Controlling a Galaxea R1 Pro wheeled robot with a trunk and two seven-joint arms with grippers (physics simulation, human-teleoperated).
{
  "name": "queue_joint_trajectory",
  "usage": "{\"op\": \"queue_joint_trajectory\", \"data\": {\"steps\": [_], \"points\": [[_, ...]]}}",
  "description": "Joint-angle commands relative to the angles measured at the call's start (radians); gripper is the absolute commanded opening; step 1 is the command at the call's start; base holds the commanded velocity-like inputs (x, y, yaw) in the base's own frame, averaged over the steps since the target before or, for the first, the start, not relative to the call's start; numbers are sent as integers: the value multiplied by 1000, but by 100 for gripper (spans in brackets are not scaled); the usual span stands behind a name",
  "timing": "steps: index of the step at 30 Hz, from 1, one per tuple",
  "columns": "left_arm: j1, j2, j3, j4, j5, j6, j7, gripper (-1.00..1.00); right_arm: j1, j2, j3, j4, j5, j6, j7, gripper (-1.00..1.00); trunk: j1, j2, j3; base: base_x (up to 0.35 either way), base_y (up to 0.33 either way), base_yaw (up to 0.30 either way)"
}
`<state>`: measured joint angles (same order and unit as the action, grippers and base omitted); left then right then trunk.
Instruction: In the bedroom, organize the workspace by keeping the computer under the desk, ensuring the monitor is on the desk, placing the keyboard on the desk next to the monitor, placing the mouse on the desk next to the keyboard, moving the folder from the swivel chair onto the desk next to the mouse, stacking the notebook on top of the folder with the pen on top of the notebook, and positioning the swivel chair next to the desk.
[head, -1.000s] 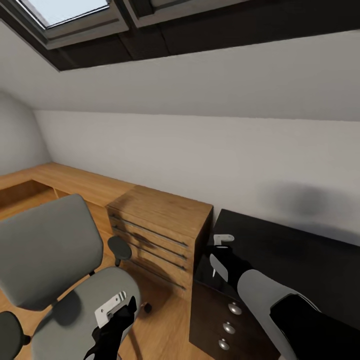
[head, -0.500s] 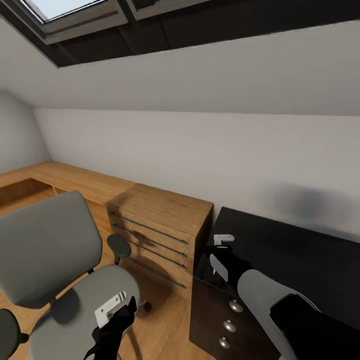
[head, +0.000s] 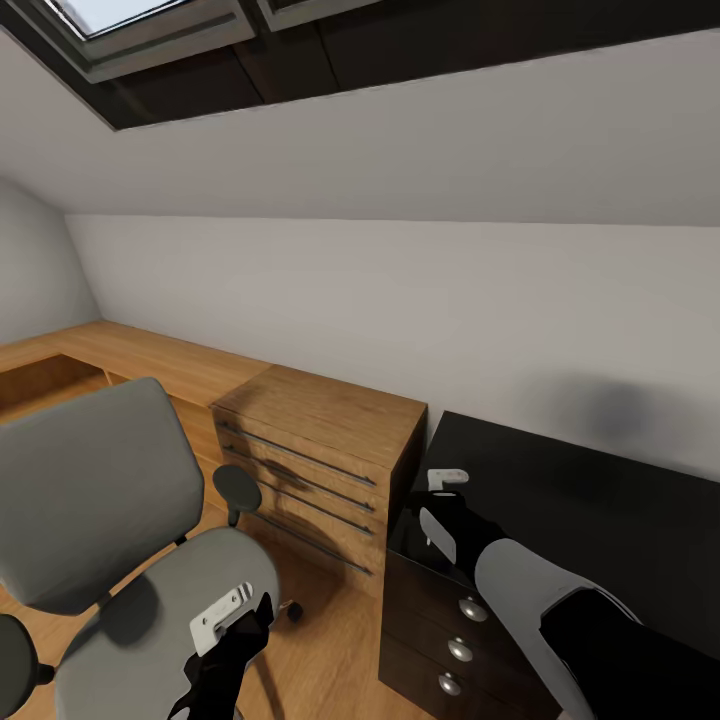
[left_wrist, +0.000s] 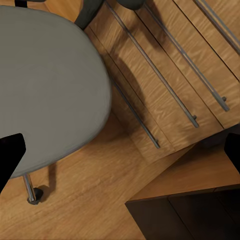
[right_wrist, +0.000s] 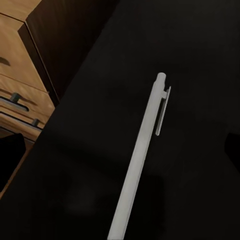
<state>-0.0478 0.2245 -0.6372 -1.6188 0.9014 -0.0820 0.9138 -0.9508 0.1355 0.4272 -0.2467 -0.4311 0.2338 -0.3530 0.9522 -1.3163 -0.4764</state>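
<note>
A slim white pen lies beneath the open, empty right gripper, on the glossy black desk at the end nearest the light-wood drawer cabinet. The left gripper hangs over the grey swivel chair seat; whether it is spread or closed cannot be told.

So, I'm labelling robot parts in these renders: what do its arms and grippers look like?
In the head view, the right arm has a rounded light grey forearm shell over a black section, ending in a black wrist and the right gripper with a white bracket. The left gripper is black with an angular body and a white perforated plate. No cables are visible.
</note>
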Motion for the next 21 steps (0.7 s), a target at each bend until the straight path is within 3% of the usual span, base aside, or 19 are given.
{"op": "queue_joint_trajectory", "data": {"steps": [1, 21], "points": [[-1, 1, -2, -1, 9, -9, 4, 100, -1, -1, 8, -2, -6, 7, -7, 100, 0, -1, -1, 0, 0, 0], [-1, 1, -2, -1, 9, -9, 4, 100, -1, -18, 2, 0, -8, 13, -9, 100, 0, -1, -1, 0, 0, 0]]}}
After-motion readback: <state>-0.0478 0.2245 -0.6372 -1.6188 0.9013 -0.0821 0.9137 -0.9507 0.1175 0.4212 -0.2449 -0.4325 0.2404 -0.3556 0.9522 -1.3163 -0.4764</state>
